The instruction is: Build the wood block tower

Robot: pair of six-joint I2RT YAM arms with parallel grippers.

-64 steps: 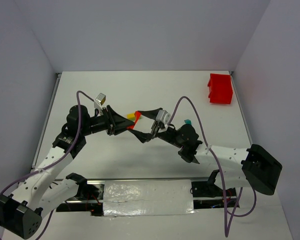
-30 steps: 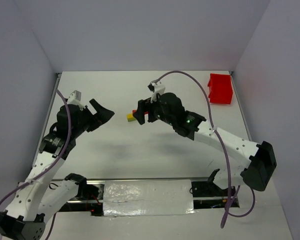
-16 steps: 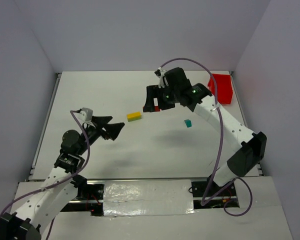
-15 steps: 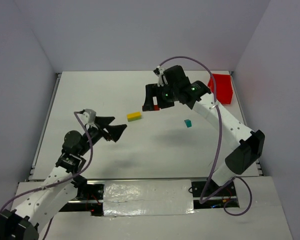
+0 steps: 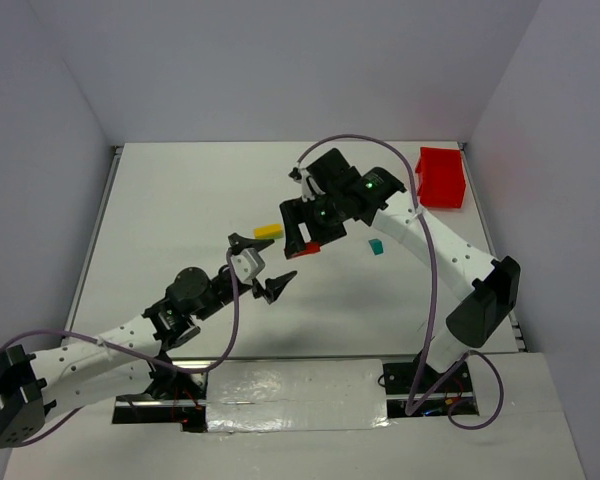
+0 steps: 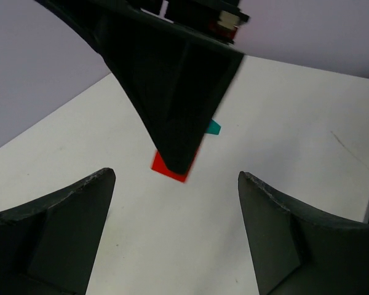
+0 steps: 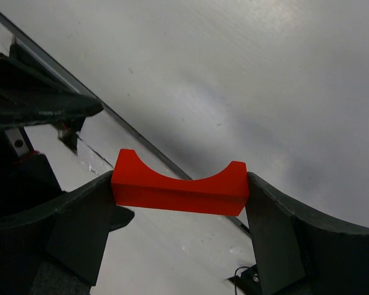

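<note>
Look around your right gripper (image 5: 302, 240) first. The red bin (image 5: 440, 177) sits well off at the far right corner of the table (image 5: 180, 190), and a purple cable (image 5: 355, 138) arcs over the right arm. Closer in, it's crowded: your left gripper (image 5: 263, 262) hangs just on the near side of the right one, jaws spread wide with nothing between them. From the left wrist camera, the right gripper's black finger (image 6: 178, 92) fills the upper middle of the view and covers part of the red piece (image 6: 172, 167). That red piece is in your right gripper. The right wrist view shows it pinched end to end between the two fingers, jaws closed down to the block's length, with a curved notch showing along its upper side, and it looks to be held clear of the table. The yellow-green bar (image 5: 268, 231) lies flat on the table just left of the right gripper, near it but apart. The teal wedge (image 5: 376, 246) rests on the table on the gripper's other side, apart from both of the other blocks. Count them: three blocks, one red, one yellow-green and one teal, none resting on another; one bin; two arms, both reaching into the middle of the table.
</note>
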